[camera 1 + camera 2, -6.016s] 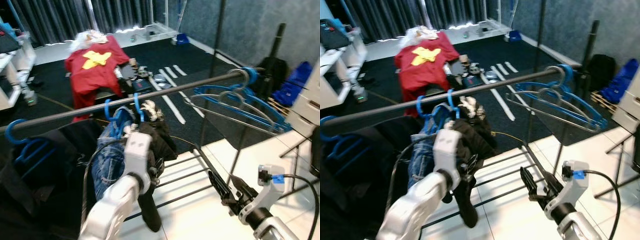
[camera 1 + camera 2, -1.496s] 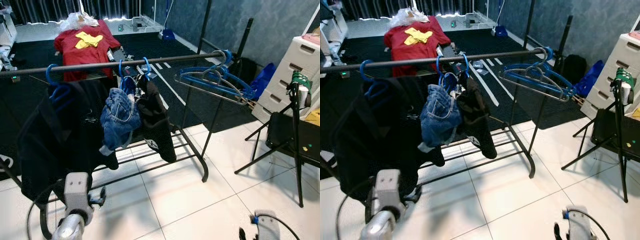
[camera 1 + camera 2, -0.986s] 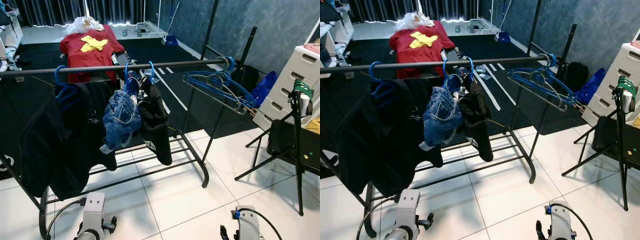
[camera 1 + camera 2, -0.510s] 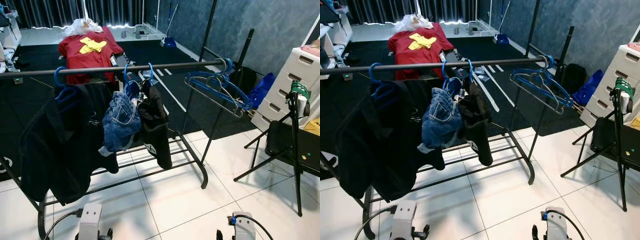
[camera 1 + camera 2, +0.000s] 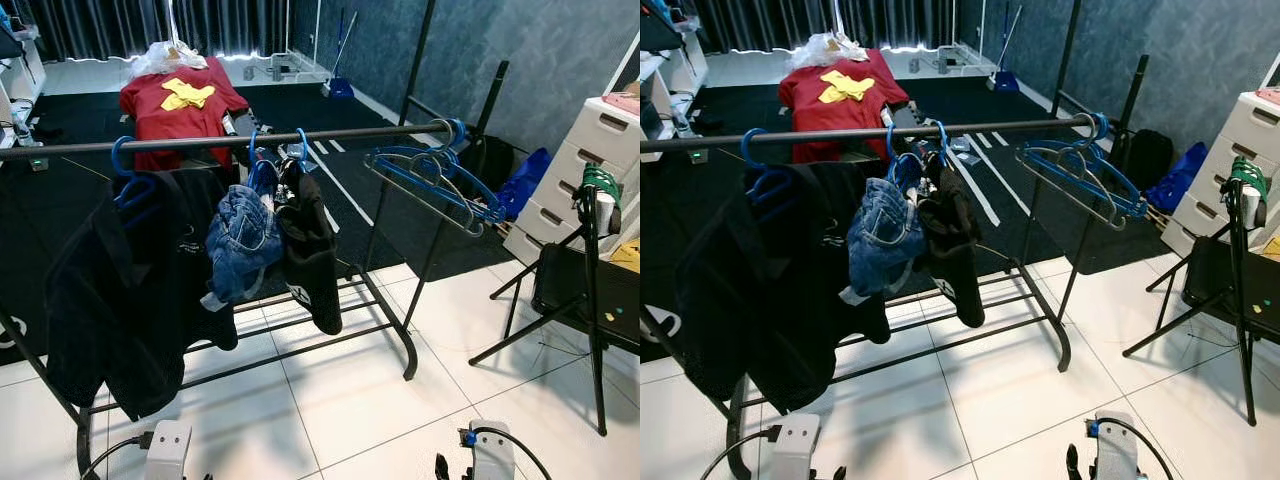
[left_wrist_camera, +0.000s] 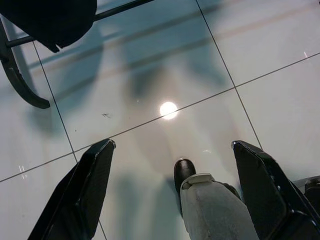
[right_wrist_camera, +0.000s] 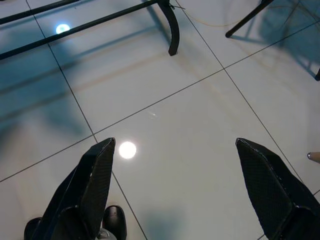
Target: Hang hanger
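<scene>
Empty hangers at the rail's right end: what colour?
Blue, apart from a grey one among them; the empty hangers show best in the right eye view.

Two pale silver wrist housings are showing low in the head views, the left wrist boxy with a black cable curling off it, the right wrist wearing a blue connector and a black cable. Each gripper is showing long black wedge-shaped fingers (matte, slightly textured); a grey leg ending in a black foot is showing too.
</scene>
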